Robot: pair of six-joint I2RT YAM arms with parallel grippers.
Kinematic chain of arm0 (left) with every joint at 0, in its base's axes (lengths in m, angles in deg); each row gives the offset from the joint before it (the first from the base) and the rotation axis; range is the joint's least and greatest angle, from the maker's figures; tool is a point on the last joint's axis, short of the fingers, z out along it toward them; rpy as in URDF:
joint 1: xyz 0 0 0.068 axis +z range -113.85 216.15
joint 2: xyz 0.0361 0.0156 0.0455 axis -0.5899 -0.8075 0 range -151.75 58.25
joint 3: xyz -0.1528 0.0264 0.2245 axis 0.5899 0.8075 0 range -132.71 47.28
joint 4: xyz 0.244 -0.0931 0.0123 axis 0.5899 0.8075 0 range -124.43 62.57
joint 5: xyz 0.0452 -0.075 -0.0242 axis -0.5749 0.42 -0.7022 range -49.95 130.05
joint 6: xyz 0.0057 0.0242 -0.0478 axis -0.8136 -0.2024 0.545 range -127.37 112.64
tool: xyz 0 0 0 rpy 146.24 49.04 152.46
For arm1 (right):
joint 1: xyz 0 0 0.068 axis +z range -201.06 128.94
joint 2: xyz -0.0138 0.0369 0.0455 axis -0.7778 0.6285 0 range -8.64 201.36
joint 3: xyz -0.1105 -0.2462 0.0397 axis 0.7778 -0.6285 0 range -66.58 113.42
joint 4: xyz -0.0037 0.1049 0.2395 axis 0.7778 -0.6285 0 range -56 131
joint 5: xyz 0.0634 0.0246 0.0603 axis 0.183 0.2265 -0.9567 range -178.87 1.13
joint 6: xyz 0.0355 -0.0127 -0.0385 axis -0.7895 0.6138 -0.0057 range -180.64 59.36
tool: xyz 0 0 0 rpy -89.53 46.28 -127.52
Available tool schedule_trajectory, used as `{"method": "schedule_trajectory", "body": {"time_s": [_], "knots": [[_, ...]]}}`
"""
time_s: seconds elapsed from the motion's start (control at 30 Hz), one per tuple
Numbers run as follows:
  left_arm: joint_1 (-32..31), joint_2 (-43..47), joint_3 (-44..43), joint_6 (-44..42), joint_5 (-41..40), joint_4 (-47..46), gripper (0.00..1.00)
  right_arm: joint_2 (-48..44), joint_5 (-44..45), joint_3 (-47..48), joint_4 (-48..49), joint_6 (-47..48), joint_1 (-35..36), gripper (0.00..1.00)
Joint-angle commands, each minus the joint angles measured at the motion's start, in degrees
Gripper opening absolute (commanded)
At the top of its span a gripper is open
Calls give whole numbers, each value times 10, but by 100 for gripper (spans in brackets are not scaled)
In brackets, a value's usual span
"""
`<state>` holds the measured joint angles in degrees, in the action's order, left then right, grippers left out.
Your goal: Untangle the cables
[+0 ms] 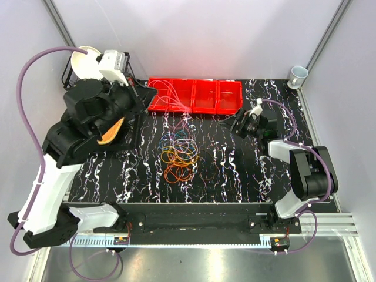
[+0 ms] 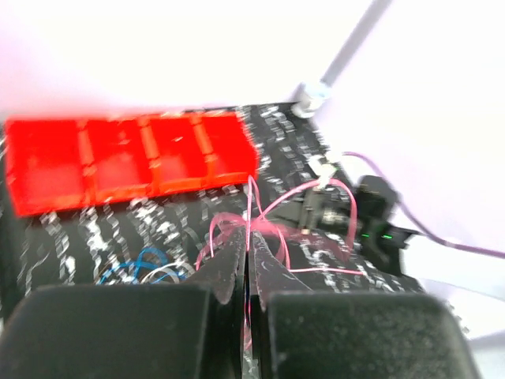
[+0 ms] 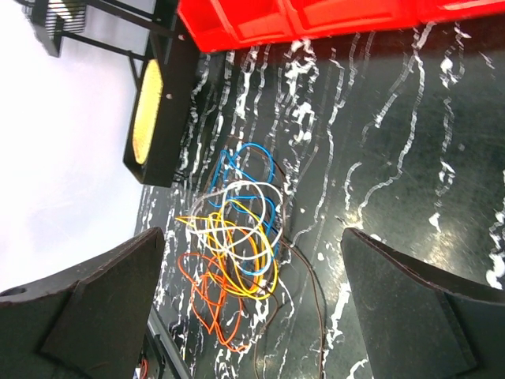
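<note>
Left claw (image 2: 248, 241) clamped fully closed on a thin pink wire cable (image 2: 250, 201). The strand is pinched between the tips, with loops fanning out beyond them. Right claw (image 3: 252, 234) gapes wide with nothing in it, over the right side of the black white-veined tabletop (image 1: 235, 170), facing the heap.

Heap of thin wire cables (image 1: 179, 155) (orange, yellow, blue and white loops) sits mid-tabletop, just on the near side of the red plastic divided tray (image 1: 229, 94). The pink cable is raised off the tabletop. In the top view, pale strands run from my left claw across the tray's left compartments and down to the heap's far end. I can't tell if it's free or snagged in the blue loops.

Step in hand, my read: pulling the pink one clear. To do it well I'd draw slowly up and left, away from the heap, and watch whether other loops drag along. If they do, I'd bring the right claw down to pin the heap on the orange and yellow loops, not on any pink strand. No jerking, since thin wire kinks and knots tighten.

Orientation: the pink cable's long axis runs from far-left at the claw toward centre, slanting nearward and pointing into the heap. The heap itself is slightly longer far-to-near, with the blue end toward the tray and the orange end toward the arm bases.
</note>
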<state>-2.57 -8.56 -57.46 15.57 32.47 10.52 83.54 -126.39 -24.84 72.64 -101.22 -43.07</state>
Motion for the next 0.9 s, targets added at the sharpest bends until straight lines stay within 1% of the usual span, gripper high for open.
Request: {"method": "schedule_trajectory", "body": {"time_s": [0.0, 0.07, 0.1, 0.13, 0.17, 0.2, 0.23, 0.27, 0.33, 0.47, 0.6, 0.73, 0.83, 0.87], "knots": [[-6, -5, -23, -32, 72, 5, 0, -21, -29, -2, 70, -10, 4, 100], [-5, -1, 5, -34, 72, -1, 0, -27, -49, -15, 98, -25, 4, 100], [-6, 2, 23, -36, 72, -9, 0, -35, -68, -21, 138, -33, 4, 100], [-6, 7, 66, -36, 72, -19, 0, -39, -80, -27, 163, -42, 4, 100], [-6, 19, 91, -35, 95, -30, 0, -43, -92, -41, 190, -64, 4, 100], [-5, 26, 115, -36, 101, -55, 0, -48, -117, -47, 247, -74, 4, 100], [-6, 30, 158, -34, 110, -66, 0, -51, -126, -52, 266, -82, 4, 100], [-5, 39, 176, -33, 111, -74, 0, -52, -132, -53, 275, -87, 4, 100], [-6, 43, 215, -26, 110, -82, 0, -54, -143, -50, 267, -86, 4, 100], [-6, 57, 257, -17, 112, -81, 0, -70, -163, -44, 265, -93, 6, 100], [-5, 70, 298, -6, 109, -85, 0, -106, -169, -25, 195, -58, 18, 100], [-6, 78, 327, 1, 126, -95, 0, -125, -192, -6, 171, -43, 47, 97], [-6, 81, 343, 4, 128, -102, 0, -156, -188, 15, 102, 3, 76, 95], [-5, 81, 346, 5, 128, -104, 0, -174, -177, 23, 39, 23, 84, 95]]}}
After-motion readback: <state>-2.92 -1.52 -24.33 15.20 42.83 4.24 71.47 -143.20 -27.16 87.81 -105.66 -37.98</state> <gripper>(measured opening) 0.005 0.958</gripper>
